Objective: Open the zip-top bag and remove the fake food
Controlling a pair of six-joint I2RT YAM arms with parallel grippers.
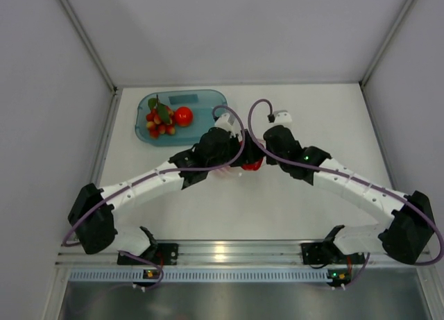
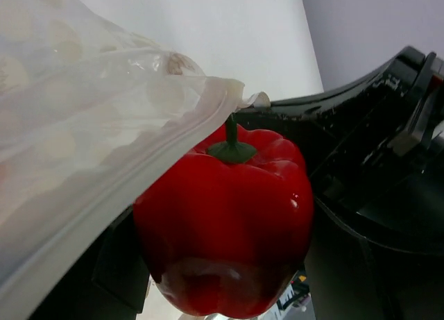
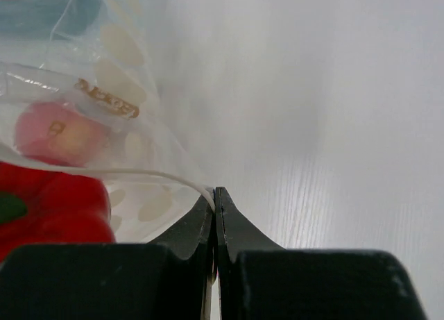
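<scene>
The zip-top bag [image 2: 83, 146], clear with white dots, hangs open between my two grippers. My left gripper [image 2: 229, 271] is shut on the red bell pepper [image 2: 229, 209], stem up, right at the bag's zip edge. In the top view the pepper [image 1: 252, 164] shows between the two wrists. My right gripper [image 3: 215, 195] is shut on the bag's thin rim [image 3: 139, 174]. A pink peach [image 3: 59, 134] lies inside the bag [image 3: 132, 77]. The red berry cluster [image 1: 158, 120] and the round red tomato [image 1: 183, 116] lie in the teal tray [image 1: 208, 100].
The tray stands at the table's back left. Grey walls close in the table on the left, back and right. Both arms meet over the table's middle, and the right gripper's black body [image 2: 388, 167] is close beside the pepper.
</scene>
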